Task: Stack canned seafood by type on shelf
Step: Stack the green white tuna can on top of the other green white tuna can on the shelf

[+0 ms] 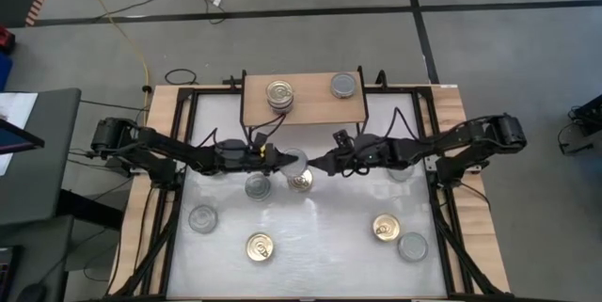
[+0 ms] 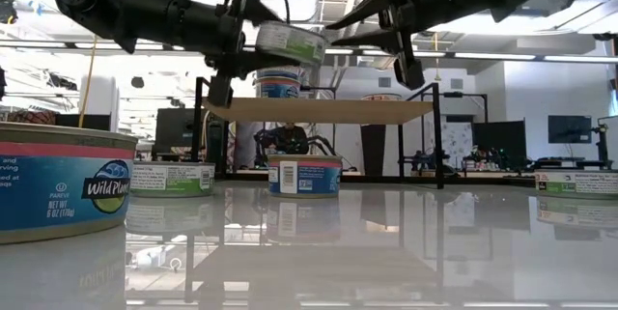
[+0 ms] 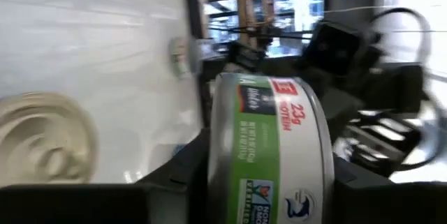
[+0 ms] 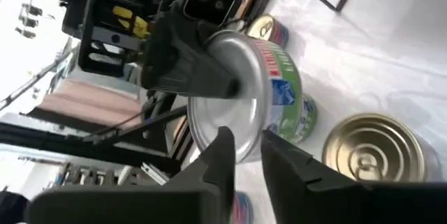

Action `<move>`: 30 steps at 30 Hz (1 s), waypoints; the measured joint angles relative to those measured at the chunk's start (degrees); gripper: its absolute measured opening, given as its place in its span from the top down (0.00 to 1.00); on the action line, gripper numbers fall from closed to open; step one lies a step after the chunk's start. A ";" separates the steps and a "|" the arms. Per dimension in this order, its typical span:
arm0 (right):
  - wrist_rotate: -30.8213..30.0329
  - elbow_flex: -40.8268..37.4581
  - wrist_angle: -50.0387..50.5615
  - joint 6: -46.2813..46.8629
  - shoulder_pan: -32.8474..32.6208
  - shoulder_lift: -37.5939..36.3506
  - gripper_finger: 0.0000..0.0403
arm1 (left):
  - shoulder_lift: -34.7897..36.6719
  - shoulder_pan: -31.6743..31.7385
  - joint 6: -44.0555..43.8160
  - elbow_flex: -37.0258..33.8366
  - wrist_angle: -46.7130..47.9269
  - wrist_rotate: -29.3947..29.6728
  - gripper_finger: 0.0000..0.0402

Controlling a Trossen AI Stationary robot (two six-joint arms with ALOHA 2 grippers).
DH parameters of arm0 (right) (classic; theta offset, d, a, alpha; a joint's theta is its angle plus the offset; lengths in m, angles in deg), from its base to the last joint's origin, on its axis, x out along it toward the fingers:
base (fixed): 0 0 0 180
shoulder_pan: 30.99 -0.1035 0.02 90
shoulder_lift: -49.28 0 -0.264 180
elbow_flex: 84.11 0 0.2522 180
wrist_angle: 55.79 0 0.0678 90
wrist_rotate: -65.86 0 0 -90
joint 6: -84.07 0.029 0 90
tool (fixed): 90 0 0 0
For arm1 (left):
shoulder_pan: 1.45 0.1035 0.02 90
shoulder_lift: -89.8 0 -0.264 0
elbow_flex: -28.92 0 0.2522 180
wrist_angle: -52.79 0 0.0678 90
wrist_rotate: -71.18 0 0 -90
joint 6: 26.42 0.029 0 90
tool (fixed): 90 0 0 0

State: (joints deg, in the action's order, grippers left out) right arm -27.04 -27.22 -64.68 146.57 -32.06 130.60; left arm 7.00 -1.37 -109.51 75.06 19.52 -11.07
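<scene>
Green-labelled and silver-lidded, a tin is clamped in the left tool, lifted above the desk just in front of the shelf. The right tool, fingers narrowly parted and holding nothing, points at that tin's lid from just beside it. On the shelf stand a gold-lidded stack and a single silver-lidded tin; other tins lie scattered over the desk.

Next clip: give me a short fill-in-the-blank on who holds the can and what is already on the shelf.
The green-labelled can is held in the air by the ____ tool.
The right tool is ____, right beside that can.
On the shelf, the stack has a ____ lid on top.
The single can on the shelf has a ____ lid.

Missing words: left; open; gold; silver-grey
</scene>
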 joint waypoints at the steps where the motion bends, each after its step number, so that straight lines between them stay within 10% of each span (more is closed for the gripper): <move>1: 0.95 0.00 0.55 -0.02 0.23 0.00 0.73 | 0.00 0.00 -0.32 0.00 1.25 0.01 0.69; 10: 7.33 0.02 12.02 0.00 0.20 -0.02 0.57 | -0.04 0.00 -0.14 0.00 3.54 2.15 0.71; 18: -3.31 0.04 12.17 1.87 -4.67 -0.04 0.50 | -0.03 0.04 -0.20 0.00 3.50 4.53 0.71; 30: -3.01 0.04 9.35 3.04 -2.86 -0.04 0.44 | -0.02 0.31 0.28 0.00 2.48 5.67 0.71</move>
State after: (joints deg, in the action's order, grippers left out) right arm -30.05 -27.17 -55.33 149.61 -34.92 130.55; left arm 6.97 -1.07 -109.23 75.06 22.01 -5.41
